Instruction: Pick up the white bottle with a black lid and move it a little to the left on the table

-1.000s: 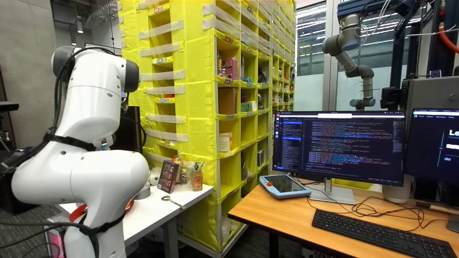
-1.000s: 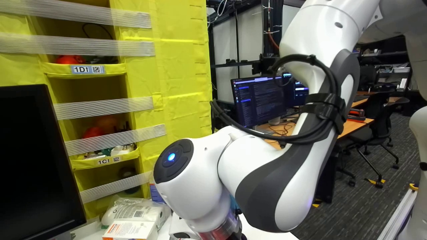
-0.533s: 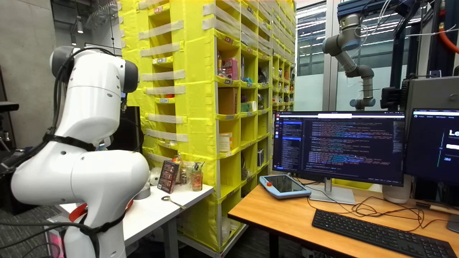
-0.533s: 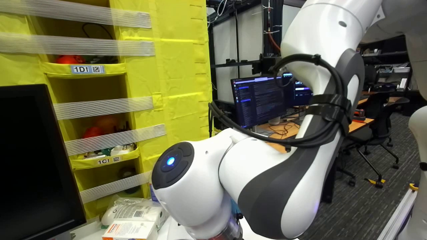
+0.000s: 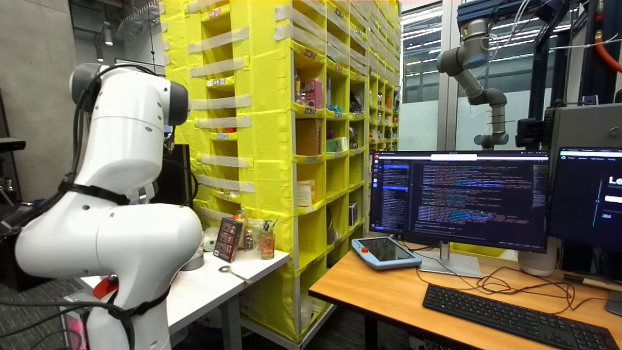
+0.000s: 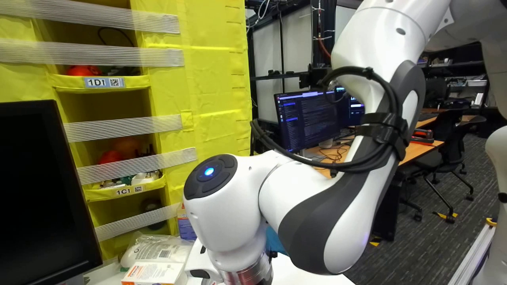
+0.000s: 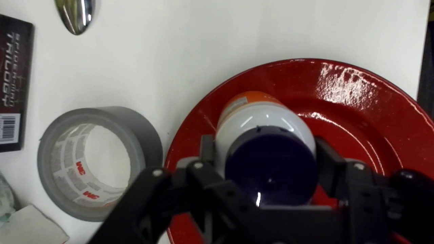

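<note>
The white bottle (image 7: 271, 117) with an orange label and a dark lid (image 7: 271, 166) is in the middle of the wrist view, within the outline of the red plate (image 7: 271, 78). My gripper (image 7: 266, 152) has one finger on each side of the bottle just below the lid, and both pads (image 7: 207, 148) look pressed to it. I cannot tell whether the bottle rests on the plate or hangs above it. The table (image 5: 218, 287) has a white top. In both exterior views the bottle and fingers are hidden behind the arm or out of frame.
A grey tape roll (image 7: 147, 142), a dark box (image 7: 13, 81) and a spoon (image 7: 76, 17) lie on the table. A pump bottle (image 5: 267, 243) stands near the table corner. A dark screen (image 6: 39, 190), packages (image 6: 154, 273) and a yellow shelf (image 6: 214, 130) are close to the arm.
In an exterior view the hand is at about the same height as before, with the wrist shifted left. The visible part of the red plate by the arm has changed a little.
</note>
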Action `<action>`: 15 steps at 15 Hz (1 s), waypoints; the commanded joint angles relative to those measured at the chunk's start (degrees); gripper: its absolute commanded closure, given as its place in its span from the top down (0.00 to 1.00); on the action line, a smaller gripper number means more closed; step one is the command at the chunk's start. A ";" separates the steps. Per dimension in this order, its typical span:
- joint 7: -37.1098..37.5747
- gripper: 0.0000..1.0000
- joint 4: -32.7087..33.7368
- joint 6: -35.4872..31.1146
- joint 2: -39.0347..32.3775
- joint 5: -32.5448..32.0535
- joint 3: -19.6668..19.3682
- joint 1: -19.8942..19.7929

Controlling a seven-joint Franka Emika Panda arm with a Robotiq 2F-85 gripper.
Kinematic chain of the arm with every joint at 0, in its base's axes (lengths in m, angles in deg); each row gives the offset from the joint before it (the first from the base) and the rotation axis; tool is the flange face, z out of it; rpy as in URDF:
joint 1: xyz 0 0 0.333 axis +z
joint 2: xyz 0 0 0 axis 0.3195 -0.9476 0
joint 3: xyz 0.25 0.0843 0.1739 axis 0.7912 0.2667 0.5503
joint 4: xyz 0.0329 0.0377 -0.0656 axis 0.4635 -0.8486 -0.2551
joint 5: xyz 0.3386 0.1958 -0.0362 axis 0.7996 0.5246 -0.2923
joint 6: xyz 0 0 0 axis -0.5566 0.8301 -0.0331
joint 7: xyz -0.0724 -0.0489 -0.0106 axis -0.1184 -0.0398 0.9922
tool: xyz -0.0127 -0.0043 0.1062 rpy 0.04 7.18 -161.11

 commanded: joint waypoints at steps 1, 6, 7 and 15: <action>1.37 0.44 -1.04 -2.69 0.84 0.43 -0.84 0.10; 2.50 0.44 -1.33 -3.11 1.13 1.20 -1.41 -0.24; 2.70 0.48 -1.37 -3.17 1.13 1.47 -1.50 -0.33; 6.46 1.00 -2.82 -2.53 1.96 2.04 -2.95 -0.66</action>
